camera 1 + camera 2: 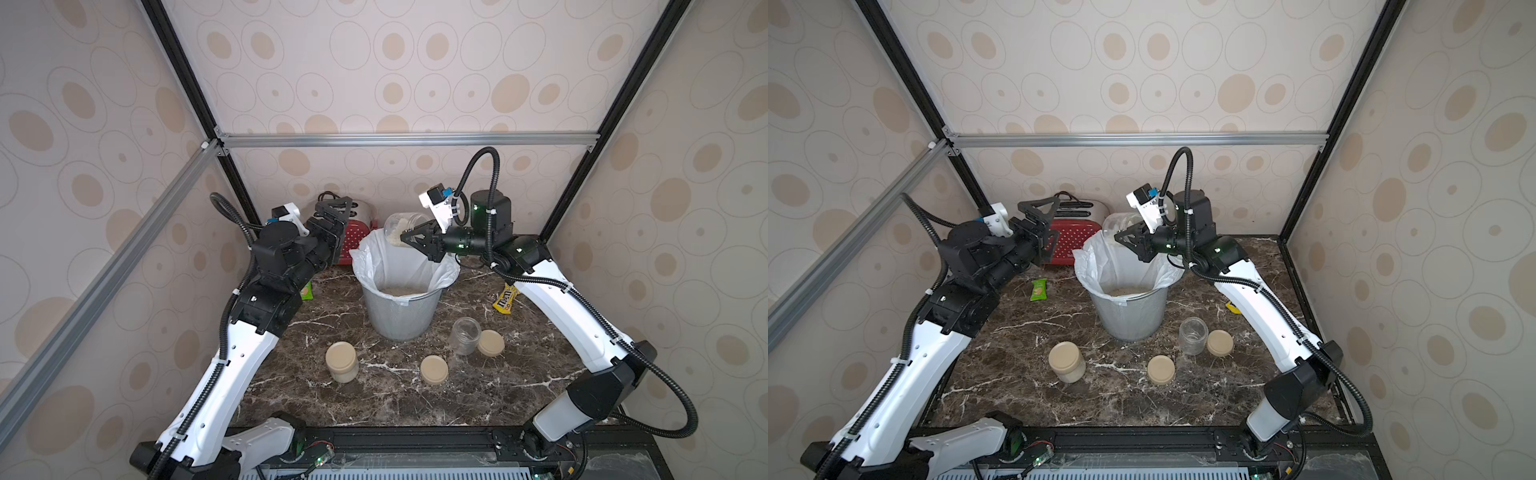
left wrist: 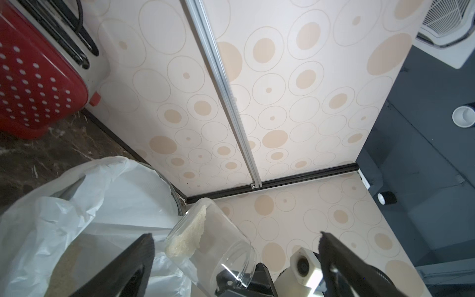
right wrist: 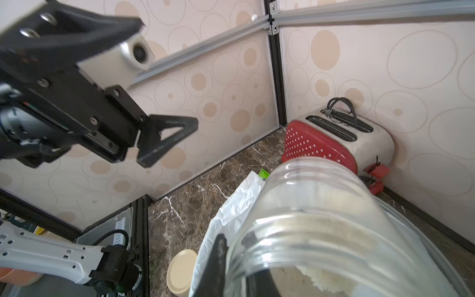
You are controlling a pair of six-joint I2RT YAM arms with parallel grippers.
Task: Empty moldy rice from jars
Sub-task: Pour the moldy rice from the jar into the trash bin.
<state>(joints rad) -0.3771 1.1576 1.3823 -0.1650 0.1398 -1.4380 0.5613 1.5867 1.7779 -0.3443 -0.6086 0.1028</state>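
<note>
Beige walls printed with circles and a black-and-silver frame enclose the dark brown marbled table [image 1: 332, 399].

- Right tool [image 1: 409, 239]: jaws nipped close on the mouth rim of a tilted clear glass jar [image 1: 397, 226], lidless, base lower than the mouth, held over the far rim of the bin.
- Moldy rice [image 2: 187, 236]: pale off-white grains, a remnant lying along the low wall of the held jar. A larger heap [image 1: 401, 291] lies at the bottom of the bin.
- Grey metal mesh bin with white plastic liner [image 1: 399, 320]: upright, at the middle of the table.
- Left tool [image 1: 1049, 226]: jaws spread wide, holding nothing, raised beside the bin.
- Red toaster with white dots [image 1: 1073, 241]: against the back wall, behind the left tool.
- Lidless clear glass jar [image 1: 466, 334]: upright, empty, in front of the bin, with a flat round beige lid [image 1: 491, 343] just beside it.
- Second beige lid [image 1: 434, 369]: lying alone, nearer the front edge.
- Lidded glass jar [image 1: 341, 361]: upright, filled with pale grains, front left.
</note>
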